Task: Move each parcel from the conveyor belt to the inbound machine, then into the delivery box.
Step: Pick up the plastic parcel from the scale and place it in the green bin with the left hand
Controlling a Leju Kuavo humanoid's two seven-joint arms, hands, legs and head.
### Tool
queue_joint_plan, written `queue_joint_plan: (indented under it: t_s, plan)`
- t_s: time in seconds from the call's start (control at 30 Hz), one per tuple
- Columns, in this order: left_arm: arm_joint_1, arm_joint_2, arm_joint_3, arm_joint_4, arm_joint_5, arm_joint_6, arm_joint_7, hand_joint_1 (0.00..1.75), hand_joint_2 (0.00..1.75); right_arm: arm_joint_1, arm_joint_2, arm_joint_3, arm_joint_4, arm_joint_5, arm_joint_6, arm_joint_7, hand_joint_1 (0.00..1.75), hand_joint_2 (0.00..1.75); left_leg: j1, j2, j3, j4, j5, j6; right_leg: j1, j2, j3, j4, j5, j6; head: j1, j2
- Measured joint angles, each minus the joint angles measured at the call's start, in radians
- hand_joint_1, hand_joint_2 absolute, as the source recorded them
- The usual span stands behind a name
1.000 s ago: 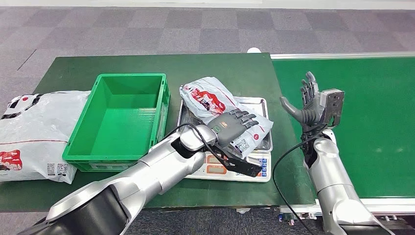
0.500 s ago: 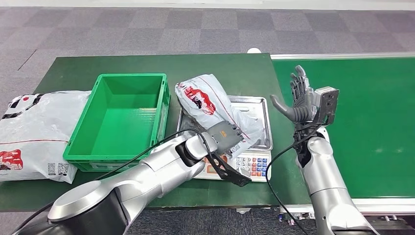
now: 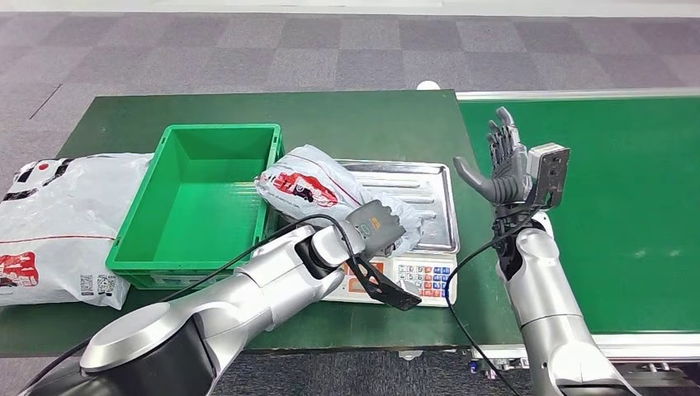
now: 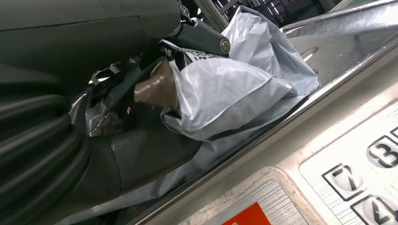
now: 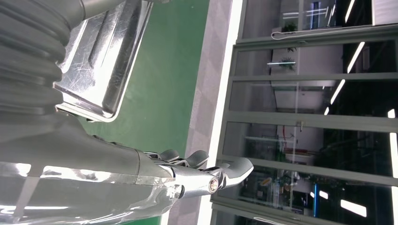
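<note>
- Since a second ago my left hand [image 3: 381,228] has dragged the parcel [image 3: 318,186] across the scale tray [image 3: 429,198], one end at the bin [image 3: 198,198] rim.
- Left wrist view shows fingers [image 4: 155,89] bunching its plastic.
- Right hand [image 3: 505,165] spread, holding nothing, beside the tray.

Green table [image 3: 371,115] carries crate [image 3: 198,202], scale [image 3: 413,239], white parcel [image 3: 58,219].

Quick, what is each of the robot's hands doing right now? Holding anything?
Left hand: holding the grey parcel over the scale's metal tray.
Right hand: open, holding nothing, fingers spread, raised at the belt's edge.
</note>
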Motion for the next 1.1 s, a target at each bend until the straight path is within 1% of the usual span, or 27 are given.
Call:
queue_joint_plan:
  t_s: [0.17, 0.5, 0.53, 0.6, 0.67, 0.7, 0.87, 1.1]
  plan:
    - [0.000, 0.000, 0.000, 0.002, 0.000, 0.005, 0.003, 1.75, 1.75, 0.000, 0.000, 0.000, 0.000, 0.000, 0.000, 0.000, 0.00, 1.75, 0.000, 0.000, 0.000, 0.000, 0.000, 0.000, 0.000, 0.000, 0.000, 0.000, 0.000, 0.000, 0.000, 0.000]
    - [0.000, 0.000, 0.001, 0.019, -0.011, 0.069, 0.031, 1.75, 1.75, -0.022, 0.010, 0.002, 0.007, 0.011, -0.004, 0.001, 0.00, 1.75, 0.000, 0.000, 0.000, 0.000, 0.000, 0.000, 0.000, 0.000, 0.000, 0.000, 0.000, 0.000, 0.000, 0.000]
    - [0.000, 0.000, 0.001, 0.021, -0.021, 0.084, 0.034, 1.75, 1.75, -0.029, 0.011, 0.002, 0.012, 0.013, -0.006, 0.000, 0.00, 1.75, 0.000, 0.000, 0.000, 0.000, 0.000, 0.000, 0.000, 0.000, 0.000, 0.000, 0.000, 0.000, 0.000, 0.000]
    - [-0.004, 0.000, 0.002, 0.022, -0.050, 0.143, 0.051, 1.75, 1.75, -0.039, 0.013, 0.002, 0.020, 0.018, -0.015, -0.004, 0.00, 1.75, 0.000, 0.000, 0.000, 0.000, 0.000, 0.000, 0.000, 0.000, 0.000, 0.000, 0.000, 0.000, 0.000, 0.000]
    - [-0.026, 0.000, 0.004, 0.015, -0.088, 0.206, 0.079, 1.75, 1.75, -0.041, 0.014, 0.002, 0.030, 0.023, -0.023, -0.013, 0.00, 1.75, 0.000, 0.000, 0.000, 0.000, 0.000, 0.000, 0.000, 0.000, -0.001, 0.000, 0.000, 0.000, 0.000, 0.000]
    - [-0.043, 0.000, 0.008, 0.010, -0.108, 0.221, 0.094, 1.75, 1.75, -0.041, 0.014, 0.002, 0.036, 0.024, -0.023, -0.018, 0.00, 1.75, 0.000, 0.000, -0.001, 0.000, 0.000, 0.000, 0.000, 0.000, -0.001, 0.000, 0.000, 0.000, 0.000, 0.000]
    - [-0.118, 0.001, 0.031, 0.000, -0.223, 0.234, 0.145, 1.75, 1.75, -0.042, 0.010, 0.002, 0.057, 0.024, -0.025, -0.034, 0.00, 1.75, 0.000, 0.000, 0.000, 0.000, 0.000, 0.000, 0.000, 0.000, -0.001, 0.000, 0.000, 0.000, 0.000, 0.000]
    - [-0.146, 0.004, 0.046, 0.005, -0.259, 0.245, 0.152, 1.75, 1.75, -0.041, 0.005, 0.002, 0.062, 0.024, -0.031, -0.035, 0.00, 1.75, 0.000, 0.000, 0.000, 0.000, 0.000, 0.000, 0.000, 0.000, -0.001, 0.000, 0.000, 0.000, 0.000, 0.000]
